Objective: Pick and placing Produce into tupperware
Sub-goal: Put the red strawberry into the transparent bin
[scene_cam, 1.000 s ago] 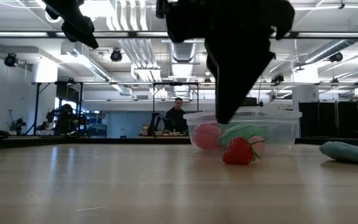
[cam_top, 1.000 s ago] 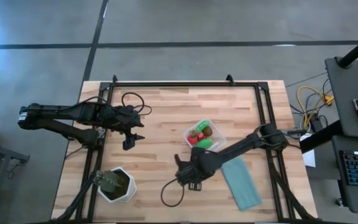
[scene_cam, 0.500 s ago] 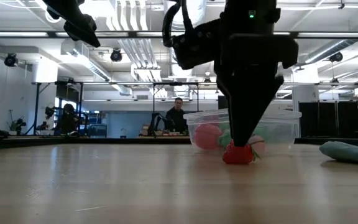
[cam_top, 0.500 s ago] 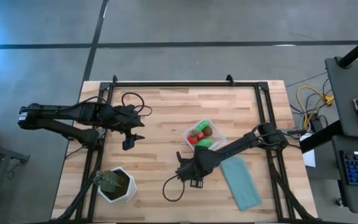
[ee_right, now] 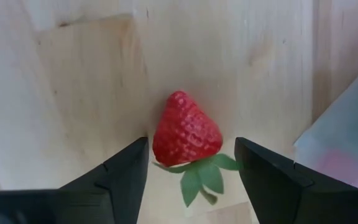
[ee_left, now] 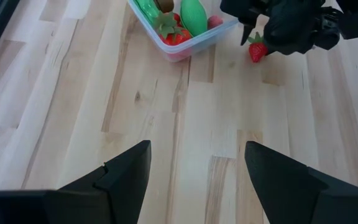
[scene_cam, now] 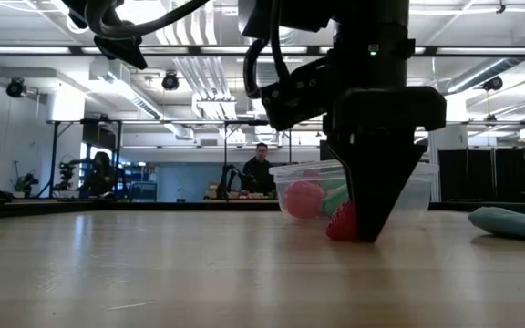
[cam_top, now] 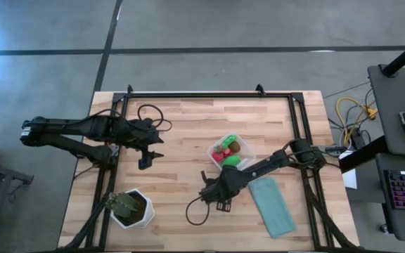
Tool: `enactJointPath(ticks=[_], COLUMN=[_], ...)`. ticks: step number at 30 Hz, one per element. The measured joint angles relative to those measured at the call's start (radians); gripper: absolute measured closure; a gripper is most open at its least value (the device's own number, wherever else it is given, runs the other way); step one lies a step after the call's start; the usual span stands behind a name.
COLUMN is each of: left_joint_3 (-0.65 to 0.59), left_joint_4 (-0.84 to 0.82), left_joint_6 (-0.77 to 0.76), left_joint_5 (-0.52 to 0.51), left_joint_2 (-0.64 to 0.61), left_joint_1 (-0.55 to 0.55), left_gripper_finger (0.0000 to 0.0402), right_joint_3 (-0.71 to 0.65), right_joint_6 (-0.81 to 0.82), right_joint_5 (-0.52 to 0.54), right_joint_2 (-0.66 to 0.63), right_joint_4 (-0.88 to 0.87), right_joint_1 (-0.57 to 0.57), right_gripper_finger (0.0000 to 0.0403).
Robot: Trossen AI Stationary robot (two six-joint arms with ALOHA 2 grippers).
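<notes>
A red toy strawberry lies on the wooden table just in front of the clear tupperware. It also shows in the low view. The tupperware holds green, red, pink and brown produce. My right gripper is open and down at the table. One finger stands on each side of the strawberry, with narrow gaps. In the high view my right gripper covers the berry. My left gripper is open and empty, hovering over the table's left part.
A teal cloth lies to the right of my right arm. A white hexagonal pot with a green plant stands at the near left. Black cables loop above the table. Bare wood lies between the two grippers.
My right gripper has come down to the table over the strawberry, so that its open fingers now stand on either side of it. The strawberry has stayed where it was.
</notes>
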Motion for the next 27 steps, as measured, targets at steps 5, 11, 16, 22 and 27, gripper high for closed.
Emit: enactJointPath(ticks=[5, 11, 16, 22, 27], left_joint_3=[0.0, 0.0, 0.0, 0.0, 0.0], left_joint_4=[0.0, 0.003, -0.002, -0.001, -0.001], left_joint_6=[0.0, 0.0, -0.002, -0.002, -0.002], left_joint_5=[0.0, -0.001, -0.001, -0.001, -0.001], left_joint_2=[0.0, 0.0, 0.0, 0.0, 0.0], left_joint_1=[0.0, 0.0, 0.0, 0.0, 0.0], left_gripper_finger=[0.0155, 0.0155, 0.0155, 0.0155, 0.0155], right_joint_3=[-0.003, -0.003, -0.003, -0.001, 0.01], right_joint_6=[0.044, 0.052, 0.056, 0.087, 0.094], right_joint_5=[-0.012, -0.012, -0.011, -0.012, -0.012], right_joint_2=[0.0, 0.0, 0.0, 0.0, 0.0], right_joint_4=[0.005, 0.017, 0.02, 0.022, 0.03], right_joint_1=[0.0, 0.0, 0.0, -0.001, -0.001], right_gripper_finger=[0.0179, 0.0204, 0.0235, 0.0273, 0.0297])
